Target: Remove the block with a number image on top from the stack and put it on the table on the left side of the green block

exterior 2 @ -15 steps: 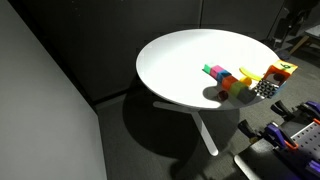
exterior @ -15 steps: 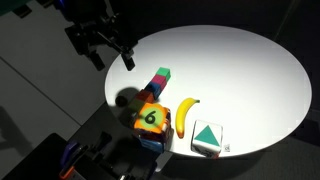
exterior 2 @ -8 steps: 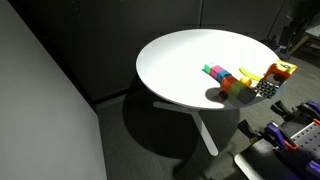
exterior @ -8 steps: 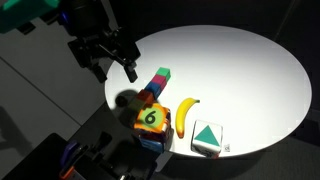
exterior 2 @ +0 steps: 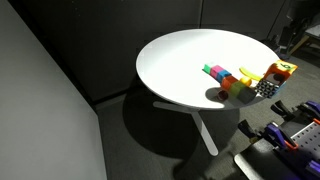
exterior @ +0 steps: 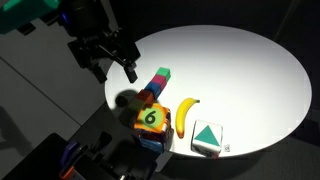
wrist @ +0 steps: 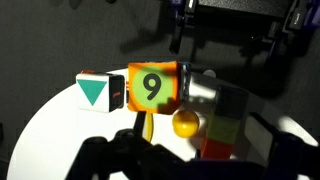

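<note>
Gripper sits lower than second ago, fingers apart, with number block at its 5 o'clock. Likely light, rigid, smooth — pinch opposite orange sides.

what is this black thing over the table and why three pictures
It is a robot arm steered by a person. Its pincer hangs open near the edge of the round white table, holding nothing. On the table: a stack of toy blocks topped by a block with a 6, a banana, a white cube with a green triangle and a small green block. Two pictures come from cameras standing outside; the third from a camera on the arm's wrist, where that 6 reads as 9.
</note>
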Robot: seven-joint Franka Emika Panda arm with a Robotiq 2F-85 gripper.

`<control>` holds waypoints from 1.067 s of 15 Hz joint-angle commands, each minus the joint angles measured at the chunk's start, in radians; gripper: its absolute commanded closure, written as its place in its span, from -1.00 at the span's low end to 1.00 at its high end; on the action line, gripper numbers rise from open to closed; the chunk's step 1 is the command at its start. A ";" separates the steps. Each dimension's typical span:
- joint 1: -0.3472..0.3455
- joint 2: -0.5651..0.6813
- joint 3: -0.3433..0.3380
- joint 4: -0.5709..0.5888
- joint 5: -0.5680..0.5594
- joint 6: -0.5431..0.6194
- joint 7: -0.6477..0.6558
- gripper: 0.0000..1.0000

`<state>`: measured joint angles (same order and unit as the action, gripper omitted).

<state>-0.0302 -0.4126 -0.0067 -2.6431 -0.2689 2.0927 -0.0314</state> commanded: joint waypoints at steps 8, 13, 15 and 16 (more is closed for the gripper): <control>-0.026 0.109 -0.010 0.018 -0.015 0.102 0.030 -1.00; -0.048 0.160 -0.019 0.015 -0.016 0.177 0.033 -1.00; -0.054 0.177 -0.022 0.012 -0.018 0.196 0.032 -1.00; -0.057 0.186 -0.024 0.012 -0.019 0.204 0.032 -1.00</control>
<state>-0.0765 -0.2521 -0.0235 -2.6379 -0.2688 2.2685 -0.0201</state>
